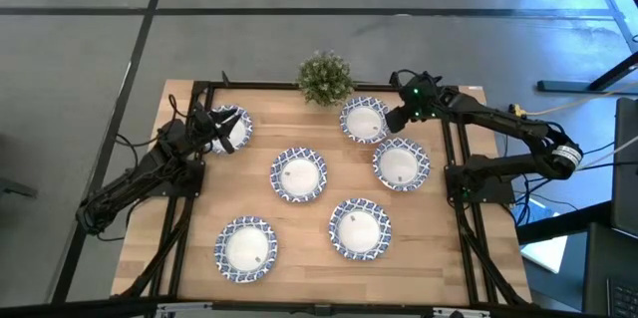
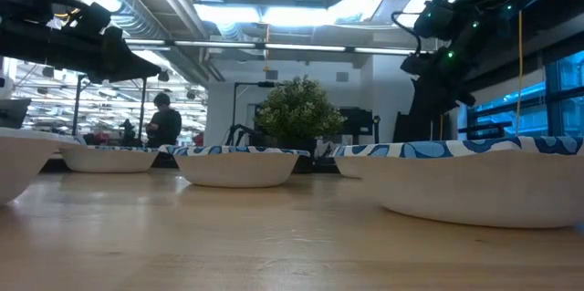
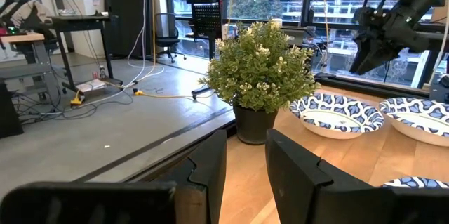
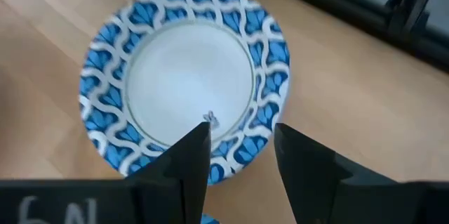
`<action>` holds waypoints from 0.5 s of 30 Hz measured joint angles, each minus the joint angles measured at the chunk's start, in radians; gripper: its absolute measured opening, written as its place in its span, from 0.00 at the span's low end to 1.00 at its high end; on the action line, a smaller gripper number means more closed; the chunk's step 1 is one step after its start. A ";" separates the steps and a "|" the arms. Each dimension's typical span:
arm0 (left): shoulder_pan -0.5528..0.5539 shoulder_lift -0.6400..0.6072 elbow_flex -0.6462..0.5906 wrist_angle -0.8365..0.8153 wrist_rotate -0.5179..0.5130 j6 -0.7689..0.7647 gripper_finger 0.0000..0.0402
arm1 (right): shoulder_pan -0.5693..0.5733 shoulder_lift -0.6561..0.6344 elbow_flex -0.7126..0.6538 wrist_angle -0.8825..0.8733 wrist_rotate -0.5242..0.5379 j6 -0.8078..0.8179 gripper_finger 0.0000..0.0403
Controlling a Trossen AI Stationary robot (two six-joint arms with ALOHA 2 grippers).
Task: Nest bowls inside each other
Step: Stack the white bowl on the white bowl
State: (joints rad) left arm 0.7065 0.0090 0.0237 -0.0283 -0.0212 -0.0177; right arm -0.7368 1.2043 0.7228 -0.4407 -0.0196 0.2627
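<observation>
You have a light wooden table [image 1: 309,228] carrying six bowls [image 1: 299,174], all apart, none nested: three along the far half, one central, two toward the near edge. Potted plant [image 1: 325,78] sits at the far edge, middle.

Six small round shallow bowls, white inside, blue-and-white patterned rim band. All upright, separate, none nested, on the wooden table. Positions: far left [image 1: 228,129]; far centre-right [image 1: 364,120]; right [image 1: 401,163]; centre [image 1: 299,174]; near left [image 1: 246,248]; near right [image 1: 360,228].
</observation>
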 joint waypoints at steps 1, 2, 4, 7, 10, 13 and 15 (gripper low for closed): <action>0.000 0.000 0.000 0.000 0.000 0.000 0.24 | 0.000 0.016 0.000 0.000 0.000 -0.001 0.40; 0.000 0.000 0.000 0.000 0.000 0.000 0.24 | 0.000 0.033 0.000 0.003 0.000 -0.002 0.40; 0.000 0.000 0.000 0.000 0.000 0.000 0.24 | 0.000 0.068 0.000 0.011 0.000 -0.003 0.40; 0.000 0.000 0.000 0.000 0.000 -0.002 0.24 | 0.000 0.117 0.000 0.025 0.000 -0.003 0.40; 0.000 0.000 0.000 0.000 0.000 -0.007 0.24 | 0.000 0.167 0.000 0.031 0.001 -0.006 0.40; 0.000 0.000 0.000 0.000 0.000 -0.032 0.24 | 0.000 0.209 0.000 0.051 0.029 -0.006 0.40; 0.000 0.000 0.000 0.000 0.000 -0.036 0.24 | -0.001 0.227 0.000 0.068 0.039 -0.006 0.40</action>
State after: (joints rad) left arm 0.7064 0.0090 0.0238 -0.0284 -0.0208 -0.0537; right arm -0.7378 1.4317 0.7227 -0.3729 0.0197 0.2565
